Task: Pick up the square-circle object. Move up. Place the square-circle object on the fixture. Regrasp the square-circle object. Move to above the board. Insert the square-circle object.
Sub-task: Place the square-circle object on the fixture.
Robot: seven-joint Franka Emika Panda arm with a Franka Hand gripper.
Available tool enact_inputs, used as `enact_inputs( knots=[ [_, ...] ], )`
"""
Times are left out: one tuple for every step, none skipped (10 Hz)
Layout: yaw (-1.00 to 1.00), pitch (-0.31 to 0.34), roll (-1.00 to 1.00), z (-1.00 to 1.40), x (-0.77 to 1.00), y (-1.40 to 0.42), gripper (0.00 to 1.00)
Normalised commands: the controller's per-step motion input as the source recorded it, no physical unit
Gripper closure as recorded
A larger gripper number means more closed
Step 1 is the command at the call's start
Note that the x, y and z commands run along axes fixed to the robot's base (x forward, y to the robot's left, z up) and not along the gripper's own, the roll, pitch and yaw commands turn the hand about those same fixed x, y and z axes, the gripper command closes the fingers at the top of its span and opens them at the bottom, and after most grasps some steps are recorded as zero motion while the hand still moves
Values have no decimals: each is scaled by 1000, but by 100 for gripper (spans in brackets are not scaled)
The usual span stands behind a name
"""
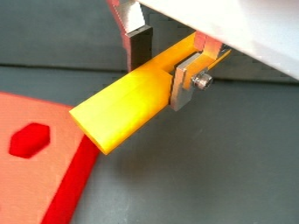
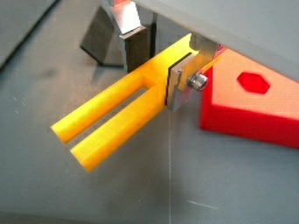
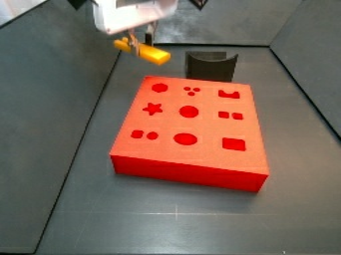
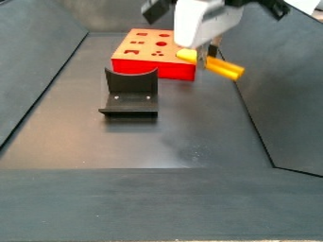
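My gripper (image 1: 163,74) (image 2: 156,72) is shut on the square-circle object (image 1: 122,105) (image 2: 111,127), a yellow-orange bar that sticks out level from between the silver fingers. In both side views the square-circle object (image 3: 142,50) (image 4: 217,64) hangs in the air under the white gripper body, beside a corner of the board (image 3: 186,129) (image 4: 151,47) and off its edge. In both wrist views the red board (image 1: 47,122) (image 2: 251,109) shows a corner with a hexagon hole beside the bar. The dark fixture (image 3: 209,65) (image 4: 130,92) stands on the floor by the board, apart from the gripper.
Dark sloping walls (image 3: 80,120) (image 4: 278,104) enclose the grey floor on the sides. The board's top carries several cut-out holes, among them a star (image 3: 154,109) and circles.
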Motion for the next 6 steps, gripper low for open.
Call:
enact_inputs(
  knots=[
    [10,19,-26,1000,-19,-8,100],
    [12,20,-31,1000,-21,-9,100],
    [15,24,-41,1000,-23,-13,100],
    [17,29,-49,940,-23,-16,100],
    [20,39,-59,717,-14,-16,100],
    [21,45,-64,606,-9,-16,100]
  ],
)
